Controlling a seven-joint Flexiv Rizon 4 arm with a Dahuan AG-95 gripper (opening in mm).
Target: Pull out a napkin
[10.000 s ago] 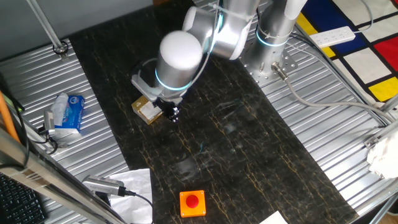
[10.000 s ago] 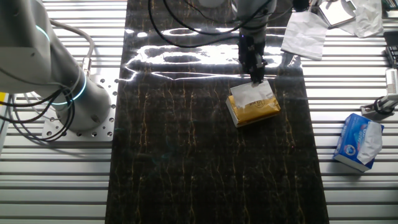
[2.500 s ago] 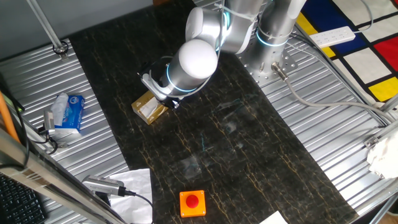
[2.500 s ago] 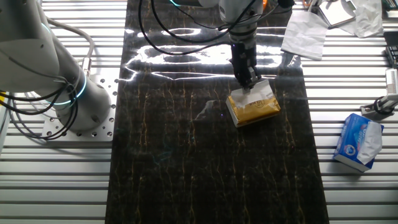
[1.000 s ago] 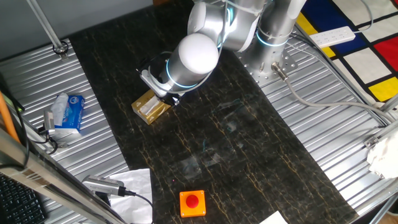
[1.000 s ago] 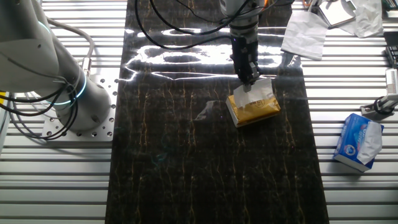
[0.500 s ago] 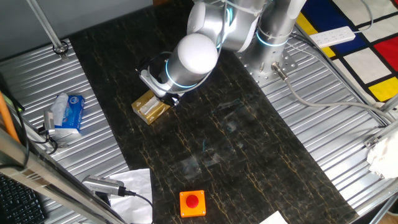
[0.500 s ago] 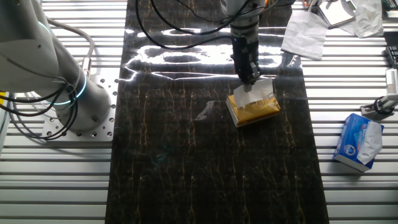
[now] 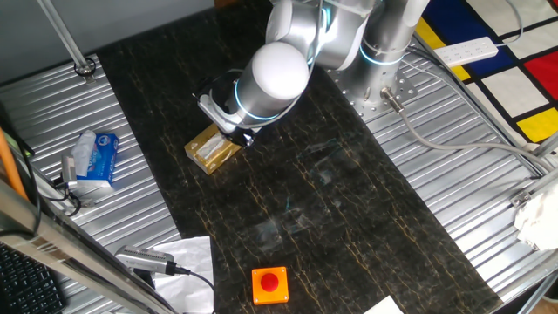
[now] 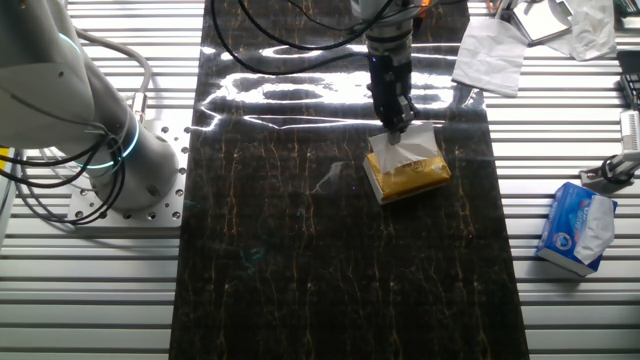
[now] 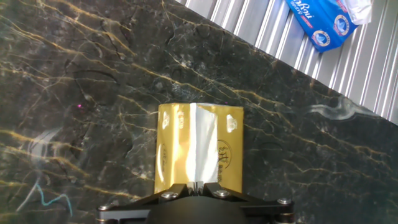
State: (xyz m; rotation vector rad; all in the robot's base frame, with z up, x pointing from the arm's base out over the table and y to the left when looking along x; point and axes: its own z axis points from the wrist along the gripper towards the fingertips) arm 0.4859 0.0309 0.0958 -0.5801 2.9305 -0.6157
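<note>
The gold-brown tissue box (image 10: 412, 177) lies on the dark marble table; it also shows in one fixed view (image 9: 212, 149) and in the hand view (image 11: 171, 149). The white napkin (image 11: 202, 140) rises from the box's slot into my jaws. My gripper (image 11: 198, 185) is shut on the napkin's upper edge, just above the box. In the other fixed view the gripper (image 10: 397, 128) holds the napkin (image 10: 412, 148) drawn up as a white peak. In one fixed view the arm hides the fingertips.
A blue-and-white tissue packet (image 10: 575, 228) lies on the metal slats beside the table, also in the hand view (image 11: 323, 22). A wrinkled white cloth (image 10: 490, 55) lies at the table's front left corner. A red button (image 9: 269, 283) sits near the front edge.
My gripper has moved slightly up and away from the box with the napkin in it, so the napkin stands a little further out of the slot. The box has not moved.
</note>
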